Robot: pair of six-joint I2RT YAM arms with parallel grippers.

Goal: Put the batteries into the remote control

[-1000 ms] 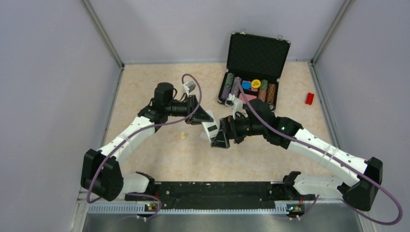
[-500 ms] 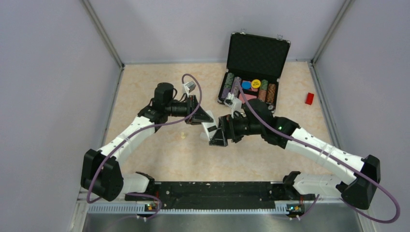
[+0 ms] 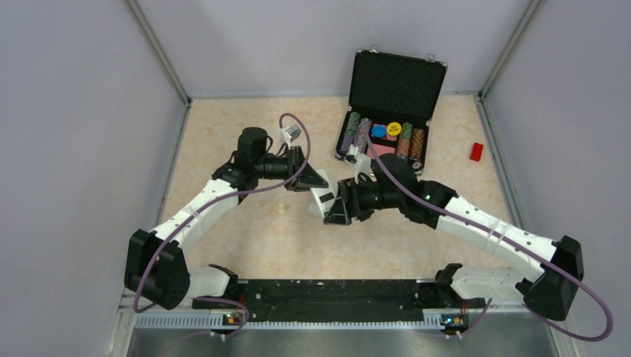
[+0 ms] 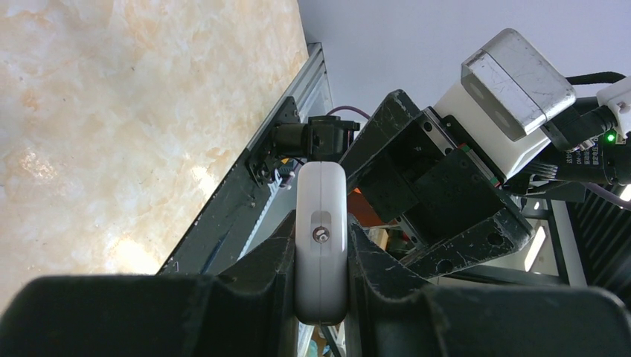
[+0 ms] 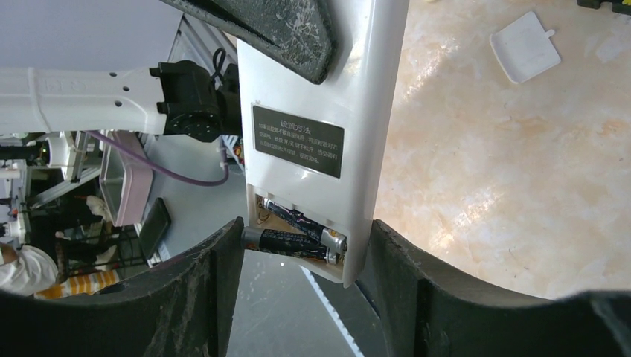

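The left gripper (image 4: 321, 253) is clamping the remote control (image 5: 368, 111) by its broad front and back faces and holding it up above the table (image 5: 484, 163), with the white back facing the other arm. The right gripper (image 5: 305, 254) is straddling the free end of the remote, one finger on each side. The finger (image 5: 216, 282) by the bay is touching the end of a battery, and the other is sitting right against the remote's edge. I cannot tell whether these jaws are squeezing or only resting there.

Both batteries (image 5: 294, 242) are lying side by side in the open bay at that end of the remote. The nearer one is poking slightly past the bay's rim toward the finger.

A dark label (image 5: 298, 141) is showing above the bay, printed in pale Chinese characters. Its heading looks like 设置方法, and the lines under it are too small to read.

A small white cover (image 5: 524, 46) with a tab is lying flat on the table, well apart from the remote.
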